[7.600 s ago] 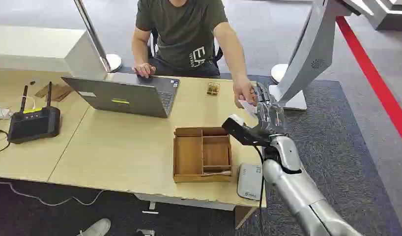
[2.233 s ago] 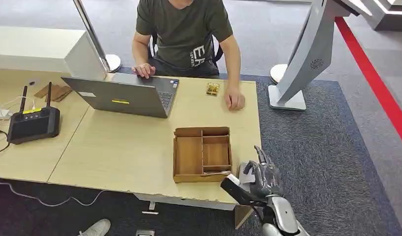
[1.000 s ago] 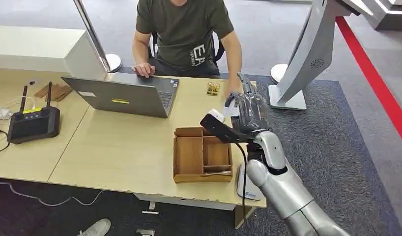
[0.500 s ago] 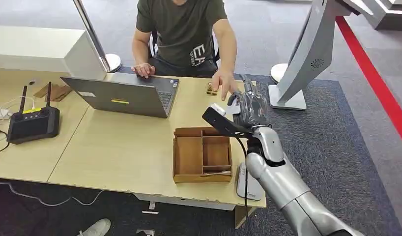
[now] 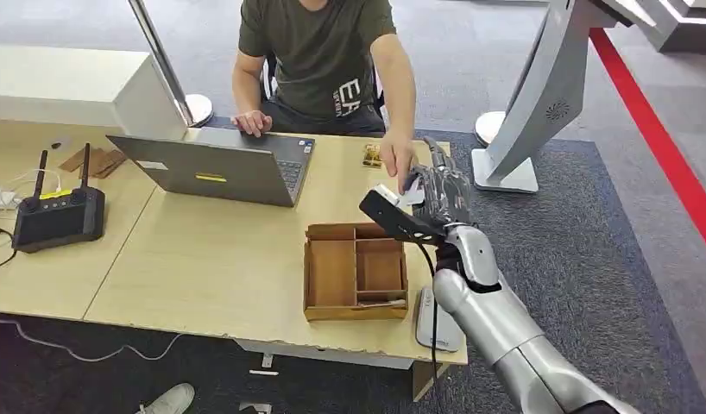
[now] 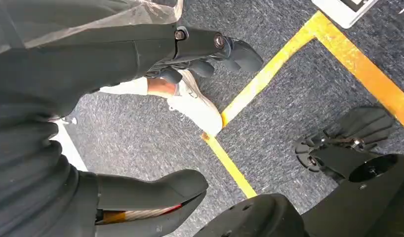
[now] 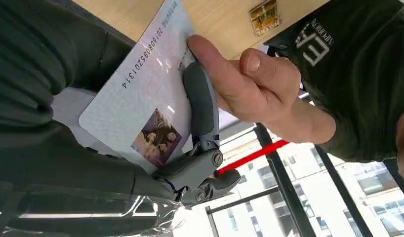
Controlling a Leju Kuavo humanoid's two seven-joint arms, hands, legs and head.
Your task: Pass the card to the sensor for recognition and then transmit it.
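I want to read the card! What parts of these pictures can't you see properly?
- Card: right wrist view, robot's right hand covers part; small print unreadable.
- Card: head view, too small.
- Sensor: head view, arm hides part.
- Person's hand: grip on card unclear.

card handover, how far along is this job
Done, judging by position: the card is off the grey sensor pad at the table's near edge and has been carried up to the person. In hand: the right robot hand holds the card while the person's hand closes on its far edge. Left: the robot hand must let go. Whether the sensor read it cannot be told.
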